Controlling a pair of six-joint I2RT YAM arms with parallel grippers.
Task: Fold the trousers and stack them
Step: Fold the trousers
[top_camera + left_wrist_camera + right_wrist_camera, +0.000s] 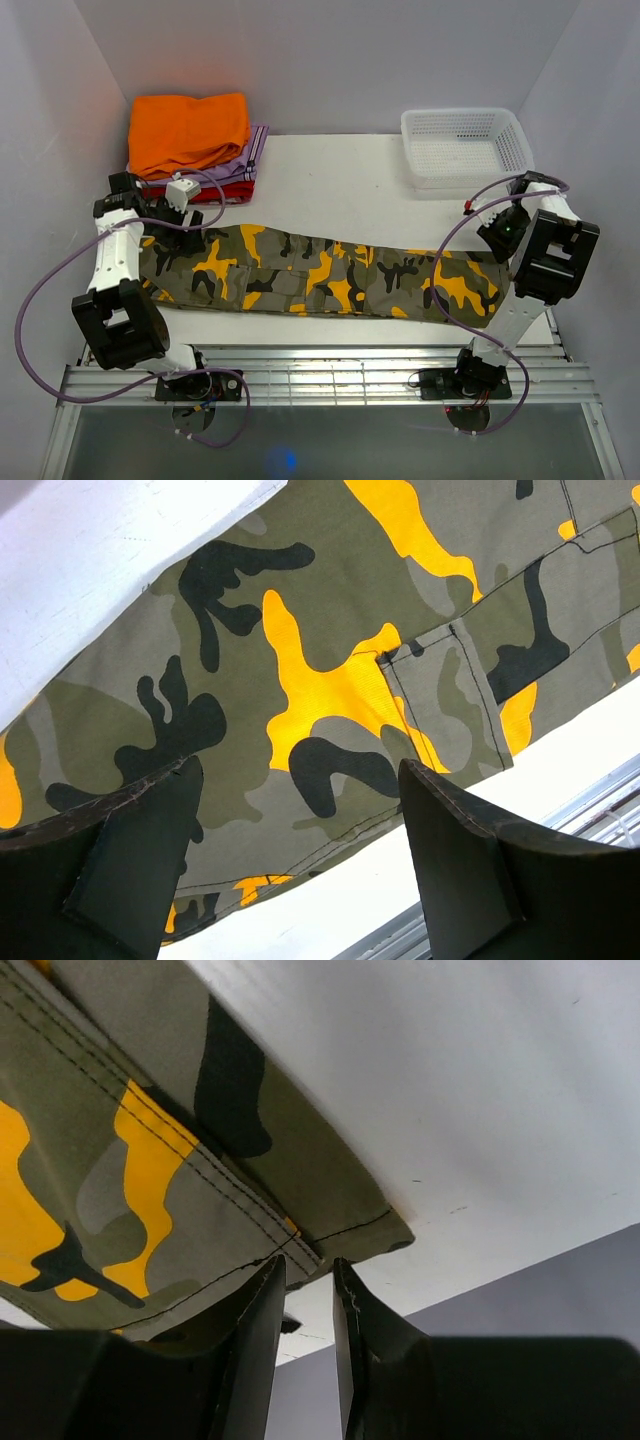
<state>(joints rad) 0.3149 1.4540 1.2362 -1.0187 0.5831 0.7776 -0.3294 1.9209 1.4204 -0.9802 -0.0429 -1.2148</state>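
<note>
Your trousers (320, 275) lie stretched across the white table (340, 180), pale walls (330, 60) all round. Left gripper (300, 775) is spread wide over them. Right gripper (310, 1272) is nearly closed at the hem, and you can't tell if it pinches.

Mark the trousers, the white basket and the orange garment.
trousers (320, 272): top view, middle of the cloth.
white basket (465, 145): top view, its bare floor.
orange garment (190, 130): top view, its upper face.
</note>
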